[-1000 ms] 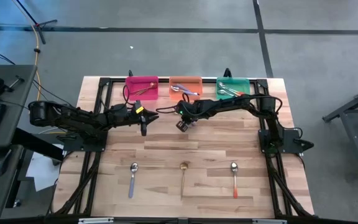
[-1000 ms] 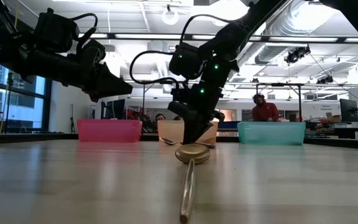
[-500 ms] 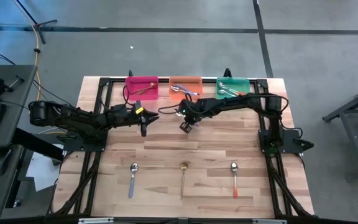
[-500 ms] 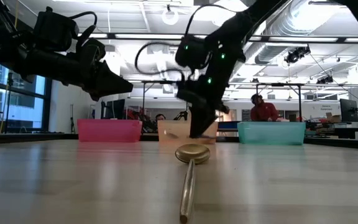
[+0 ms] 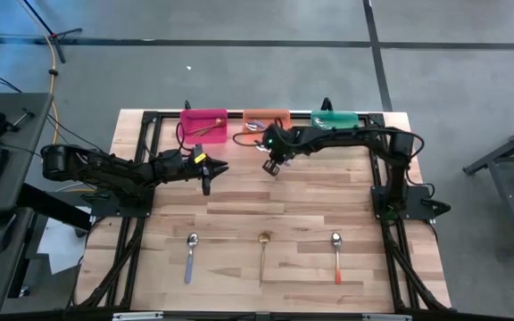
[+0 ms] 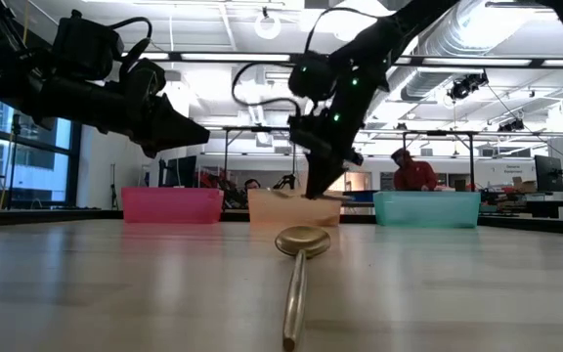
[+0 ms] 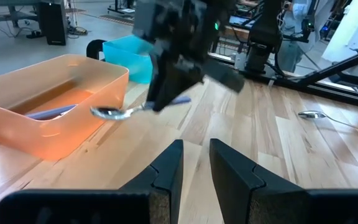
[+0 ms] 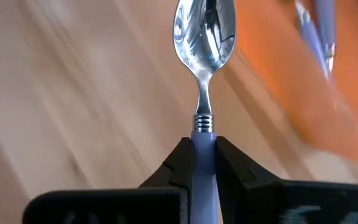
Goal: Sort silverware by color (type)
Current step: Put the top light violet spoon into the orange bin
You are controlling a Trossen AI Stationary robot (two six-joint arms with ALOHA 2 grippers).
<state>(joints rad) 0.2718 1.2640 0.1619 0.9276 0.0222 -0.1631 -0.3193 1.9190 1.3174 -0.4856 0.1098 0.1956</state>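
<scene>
My right gripper [image 5: 272, 166] hovers over the table just in front of the orange bin [image 5: 266, 116], shut on a spoon with a silver bowl [image 8: 205, 28] and a purple-blue handle. My left gripper [image 5: 206, 175] hangs still in front of the pink bin [image 5: 203, 122], its fingers a narrow gap apart and holding nothing. Three spoons lie flat near the table's near edge: a purple-blue-handled one [image 5: 190, 255], a gold one [image 5: 263, 251] and an orange-handled one [image 5: 336, 255]. The bins hold more spoons. My right gripper pinches the spoon's purple-blue handle [image 8: 203, 128] between its two fingers, close to the collar where the silver neck begins. The spoon runs on forward past the fingertips. It is lifted clear of the table and lies about level [image 7: 138, 108], its bowl [image 7: 107, 112] pointing at the orange bin.
Three bins stand in a row along the far edge: pink, orange, and green [image 5: 335, 120]. Black frame rails [image 5: 382, 178] run along the table's sides. Bare wood lies between the bins and the three spoons. A person in red [image 6: 415, 171] is far behind the table.
My right gripper has carried the spoon up and toward the far edge, nearer the orange bin, and has turned so that the spoon points at it. It has stayed shut on the spoon.
</scene>
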